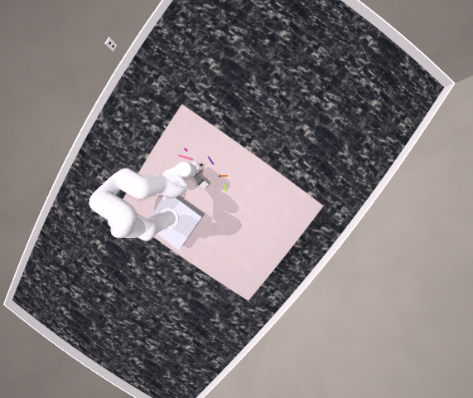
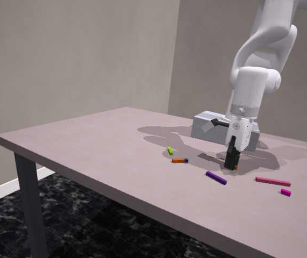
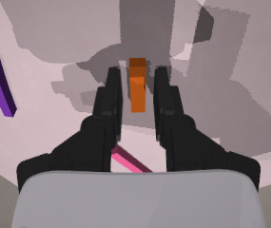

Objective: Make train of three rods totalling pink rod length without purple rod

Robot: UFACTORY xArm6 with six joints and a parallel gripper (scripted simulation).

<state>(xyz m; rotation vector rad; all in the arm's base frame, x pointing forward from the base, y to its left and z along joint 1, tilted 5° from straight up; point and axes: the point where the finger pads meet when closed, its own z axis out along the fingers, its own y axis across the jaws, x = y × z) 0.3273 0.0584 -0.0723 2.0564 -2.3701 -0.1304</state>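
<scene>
My gripper (image 2: 231, 167) (image 3: 138, 83) points down, its fingers partly open on either side of an orange rod (image 2: 236, 167) (image 3: 138, 97), with gaps beside it in the wrist view. Another orange rod (image 1: 224, 175) (image 2: 178, 160) lies end to end with the blue rod (image 1: 219, 176) (image 2: 186, 160), seemingly touching. The lime rod (image 1: 225, 187) (image 2: 170, 151) lies apart near them, turned across their line. The pink rod (image 1: 185, 157) (image 2: 272, 181) (image 3: 131, 160) lies beyond the gripper, near the short magenta rod (image 1: 185, 149) (image 2: 285, 192).
The purple rod (image 1: 210, 160) (image 2: 216, 178) (image 3: 1, 87) lies between the gripper and the orange-blue pair, nearer the table's long edge. The arm's grey base block (image 1: 185, 222) (image 2: 208, 129) stands behind the gripper on the pale pink table (image 1: 266, 240) (image 2: 98, 155).
</scene>
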